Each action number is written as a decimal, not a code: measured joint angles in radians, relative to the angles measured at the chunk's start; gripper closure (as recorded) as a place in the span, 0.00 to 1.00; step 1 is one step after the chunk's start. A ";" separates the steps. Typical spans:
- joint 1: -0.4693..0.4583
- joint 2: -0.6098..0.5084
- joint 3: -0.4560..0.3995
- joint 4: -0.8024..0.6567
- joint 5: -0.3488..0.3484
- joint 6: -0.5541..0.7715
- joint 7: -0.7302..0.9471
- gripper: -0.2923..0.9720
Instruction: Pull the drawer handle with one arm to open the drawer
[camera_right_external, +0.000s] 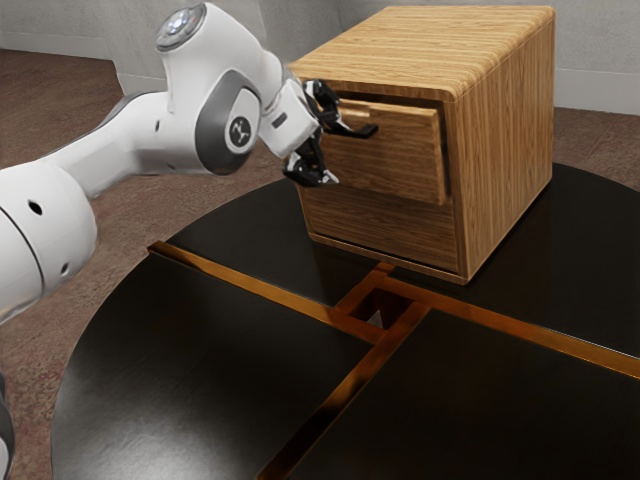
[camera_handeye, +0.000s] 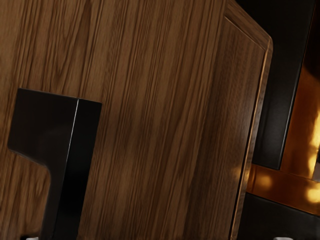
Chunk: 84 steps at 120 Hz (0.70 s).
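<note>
white arm (camera_right_external: 120, 150) link is closest to the exterior camera, running up behind the pincer (camera_right_external: 330, 145). pincer is open: fingers (camera_right_external: 328, 102) spread wide, one above and one below, not pinching anything from two sides. black handle (camera_right_external: 362, 130) sits between the spread fingers, right at the pincer. can't tell if either finger actually touches it. wrist view has the same handle (camera_handeye: 55, 160) as a dark bar just ahead of the hand, standing off the wood.

drawer (camera_right_external: 395, 155) front is directly beyond the handle, facing the pincer. it stands part way out: front sits proud of the cabinet (camera_right_external: 500, 150) face, with a dark gap showing above it and along its far side. wrist view shows the drawer (camera_handeye: 165, 100) front's wood grain and its far edge, well off to one side of the handle.

plain wood panel (camera_right_external: 380, 225) sits under the drawer, below the pincer. cabinet is a box with a flat top, resting on the table (camera_right_external: 200, 380).

table is dark and round, spreading out below and beyond the pincer, cut by orange strips (camera_right_external: 260, 290) that meet near the cabinet's front corner. wrist view catches the table (camera_handeye: 280, 75) and a strip (camera_handeye: 300, 125) past the drawer edge.

brown floor (camera_right_external: 60, 100) and pale wall (camera_right_external: 90, 30) lie behind the arm.
</note>
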<state>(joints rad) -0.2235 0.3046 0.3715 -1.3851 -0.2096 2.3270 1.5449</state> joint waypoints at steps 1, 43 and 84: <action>0.000 -0.003 0.000 -0.004 0.000 0.000 0.000 0.35; -0.004 -0.101 0.001 -0.122 0.008 0.000 0.003 0.35; -0.032 -0.194 0.005 -0.229 0.031 0.003 0.003 0.34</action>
<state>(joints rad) -0.2554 0.1111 0.3769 -1.6145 -0.1784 2.3299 1.5479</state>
